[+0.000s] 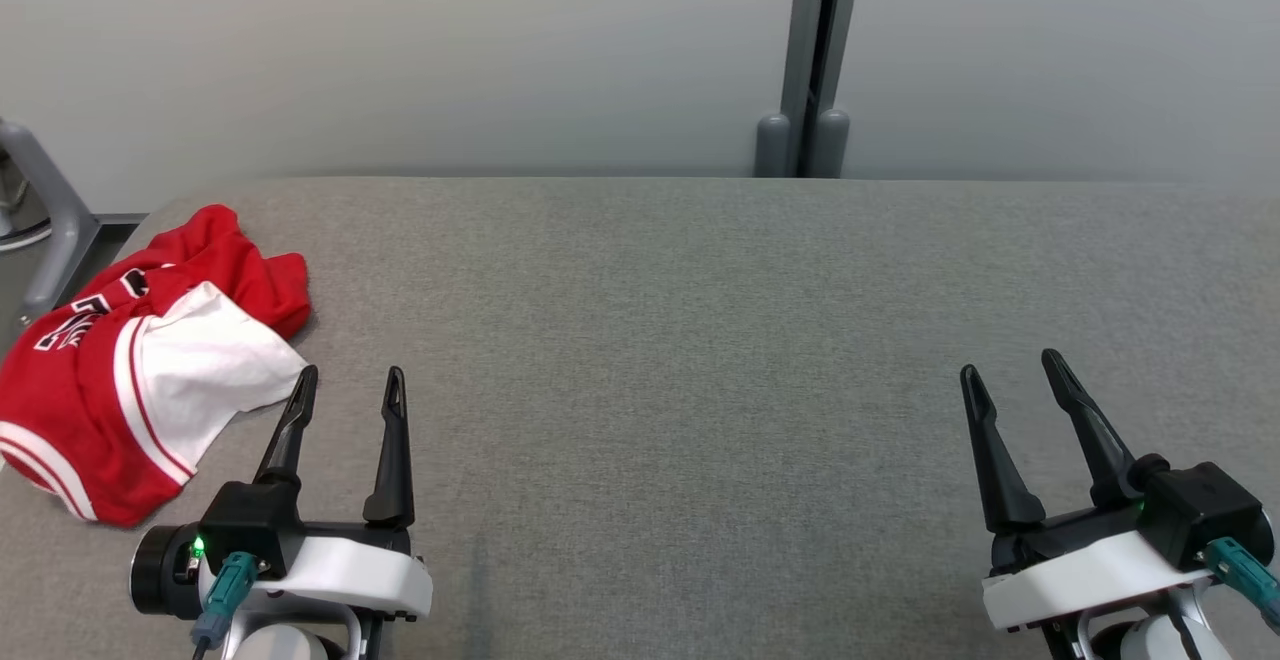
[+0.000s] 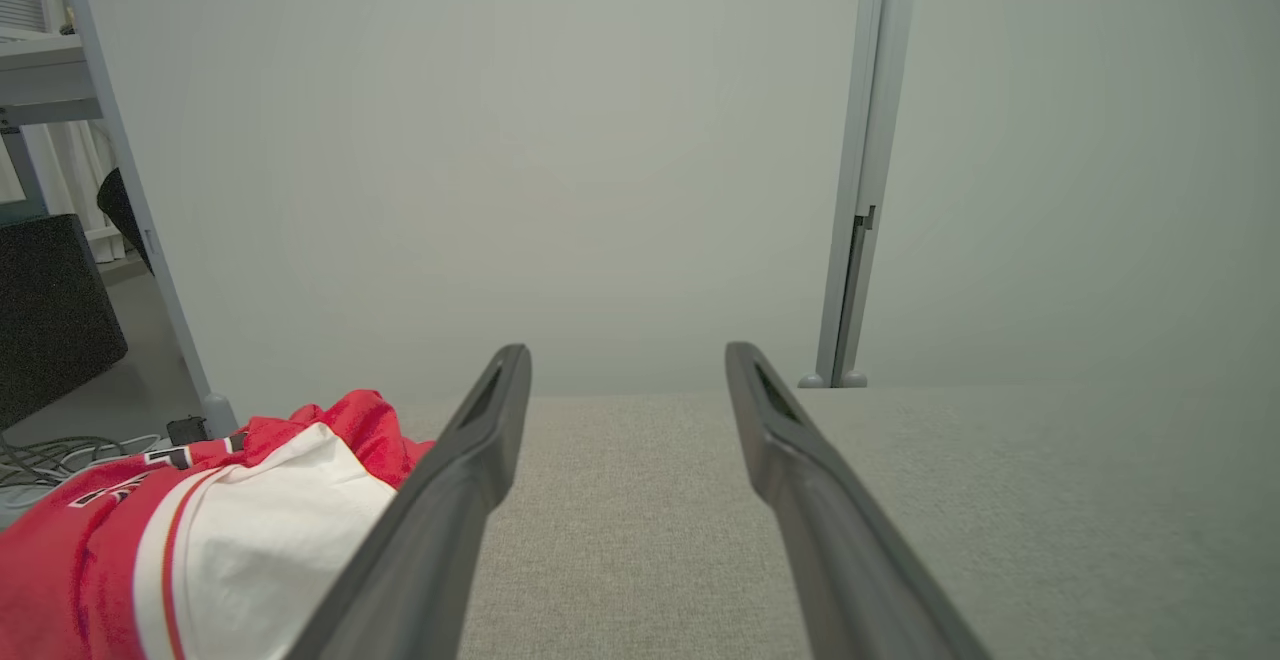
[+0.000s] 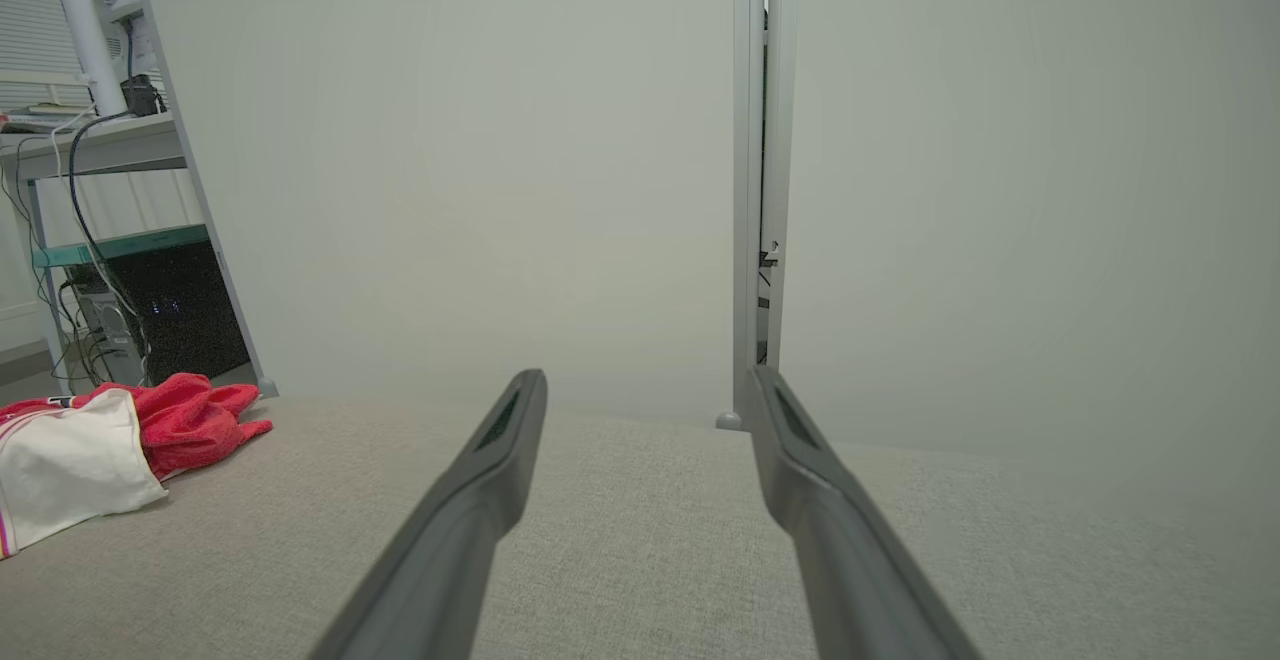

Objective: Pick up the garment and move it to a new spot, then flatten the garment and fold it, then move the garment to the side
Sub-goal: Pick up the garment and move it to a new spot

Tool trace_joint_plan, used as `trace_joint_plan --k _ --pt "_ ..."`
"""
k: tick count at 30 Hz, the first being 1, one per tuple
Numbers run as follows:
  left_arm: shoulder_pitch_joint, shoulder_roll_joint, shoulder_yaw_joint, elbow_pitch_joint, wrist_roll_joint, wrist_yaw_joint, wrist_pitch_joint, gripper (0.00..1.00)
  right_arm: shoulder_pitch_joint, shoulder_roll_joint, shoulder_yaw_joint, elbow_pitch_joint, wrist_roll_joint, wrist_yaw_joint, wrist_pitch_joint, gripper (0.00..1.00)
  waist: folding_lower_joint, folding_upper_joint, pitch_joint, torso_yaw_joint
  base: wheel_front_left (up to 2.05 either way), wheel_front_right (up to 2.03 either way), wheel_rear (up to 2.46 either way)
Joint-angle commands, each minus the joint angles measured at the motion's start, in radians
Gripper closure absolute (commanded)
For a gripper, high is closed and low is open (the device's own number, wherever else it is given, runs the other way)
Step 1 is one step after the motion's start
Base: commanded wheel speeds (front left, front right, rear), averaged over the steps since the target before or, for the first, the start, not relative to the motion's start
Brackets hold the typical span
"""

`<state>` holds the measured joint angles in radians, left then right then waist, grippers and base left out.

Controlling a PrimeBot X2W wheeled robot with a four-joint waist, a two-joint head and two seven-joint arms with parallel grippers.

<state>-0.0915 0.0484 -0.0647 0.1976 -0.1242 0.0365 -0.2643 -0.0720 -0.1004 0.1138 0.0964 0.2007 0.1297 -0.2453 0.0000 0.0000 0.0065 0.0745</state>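
Observation:
A crumpled red and white garment (image 1: 140, 360) with black and white lettering lies at the left edge of the grey cloth table (image 1: 700, 340). My left gripper (image 1: 350, 378) stands open just right of it, its left fingertip close to the white sleeve. The left wrist view has the garment (image 2: 190, 540) at lower left, beside the open left gripper (image 2: 625, 355). My right gripper (image 1: 1010, 365) stands open far to the right with nothing between its fingers. In the right wrist view the garment (image 3: 100, 450) lies far left of the open right gripper (image 3: 650, 380).
A pale partition wall (image 1: 400, 50) with a grey post (image 1: 810, 60) runs behind the table. A grey frame leg (image 1: 45, 210) stands off the table's left corner. In the right wrist view a desk with cables (image 3: 90, 240) stands at far left.

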Motion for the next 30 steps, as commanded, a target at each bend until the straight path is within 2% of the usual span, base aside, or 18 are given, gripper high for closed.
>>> trace_joint_plan --k 1,20,25,30 --pt "-0.016 0.004 0.005 0.003 -0.003 0.006 0.0 0.0 -0.005 -0.006 0.003 -0.001 0.006 0.002 0.002 0.0 0.0 0.0 0.002 0.02 0.0 0.0 0.0" --pt "-0.009 0.004 0.031 0.031 -0.061 0.026 0.0 0.0 -0.013 -0.013 0.07 0.016 0.092 0.002 -0.006 0.0 0.0 0.0 0.009 0.288 0.0 0.0 0.0" --pt "0.0 0.004 0.037 0.034 -0.071 0.025 0.0 0.0 -0.016 -0.013 0.091 0.024 0.109 0.002 -0.01 0.0 0.0 0.0 0.011 0.335 0.0 0.0 0.0" --pt "-0.002 0.007 0.039 0.046 -0.076 0.021 0.0 0.0 -0.019 -0.014 0.106 0.035 0.117 0.002 -0.013 0.0 0.0 0.0 0.007 0.355 0.0 0.0 0.0"
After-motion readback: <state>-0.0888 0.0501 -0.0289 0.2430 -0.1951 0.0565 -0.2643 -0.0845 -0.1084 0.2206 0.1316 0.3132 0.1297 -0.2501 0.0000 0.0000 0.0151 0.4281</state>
